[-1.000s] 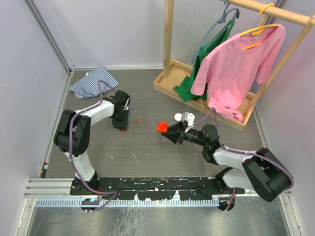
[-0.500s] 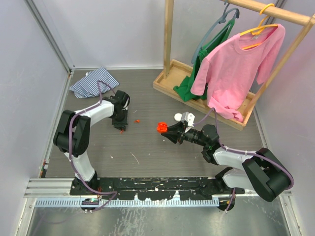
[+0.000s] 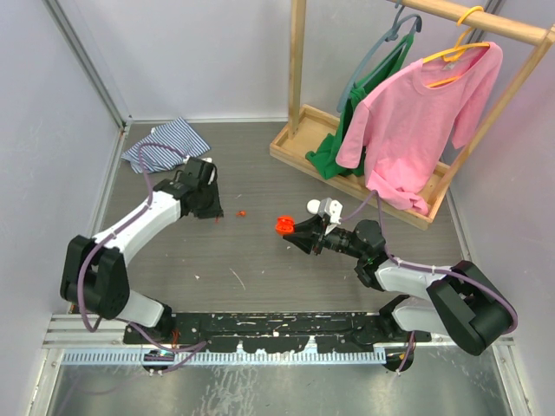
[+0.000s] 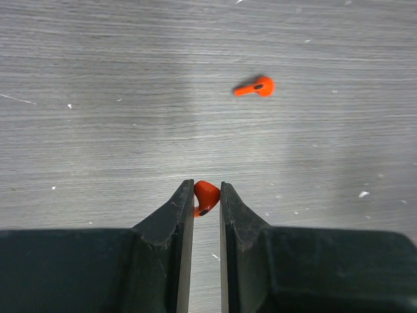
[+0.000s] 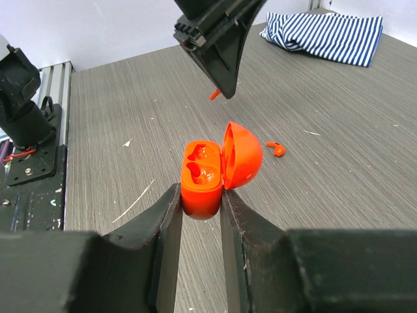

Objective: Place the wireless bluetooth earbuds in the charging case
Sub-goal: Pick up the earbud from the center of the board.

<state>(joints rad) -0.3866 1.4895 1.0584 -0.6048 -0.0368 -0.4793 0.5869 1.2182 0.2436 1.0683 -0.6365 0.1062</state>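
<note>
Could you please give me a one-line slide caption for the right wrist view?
Right gripper grips the open case; left gripper holds one earbud beyond it, the other earbud lies on the table.

Glossy plastic case [image 5: 202,179], glossy earbud [image 4: 205,195], matt table [image 4: 98,98]

Bright, diffuse light from above; soft, faint shadows on the surface [image 3: 260,260]; left wrist view shows a pale vertical band of sheen; near jaws dark, slightly soft.

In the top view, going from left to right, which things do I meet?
Striped cloth, left fingers with the held earbud, loose earbud, charging case in the right fingers, pink shirt.
</note>
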